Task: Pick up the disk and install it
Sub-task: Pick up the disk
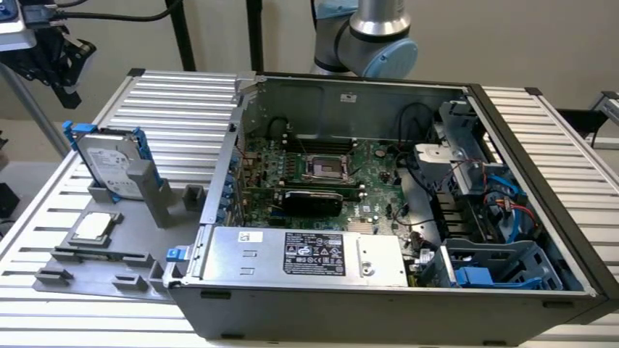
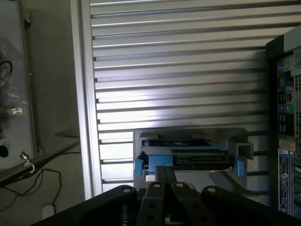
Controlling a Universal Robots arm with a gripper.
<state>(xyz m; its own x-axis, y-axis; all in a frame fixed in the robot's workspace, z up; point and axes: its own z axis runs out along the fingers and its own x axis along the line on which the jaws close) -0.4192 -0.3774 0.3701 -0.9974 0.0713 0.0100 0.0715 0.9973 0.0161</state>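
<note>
Disk (image 2: 188, 157) was held on edge in the grey stand (image 2: 188, 133), straight ahead of the empty, pressed-together gripper (image 2: 164, 170), its long edge set crosswise to it.

No legible txt; labels on disk (image 1: 104, 161), PSU (image 1: 314, 255) too small to read.

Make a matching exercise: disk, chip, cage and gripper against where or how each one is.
Things:
1 disk
2 chip
3 cage
4 gripper

Places or states:
A lying flat on the grey fixture
B shut
C standing on edge in that fixture
D inside the computer case

Pairs: 1-C; 2-A; 3-D; 4-B
</note>
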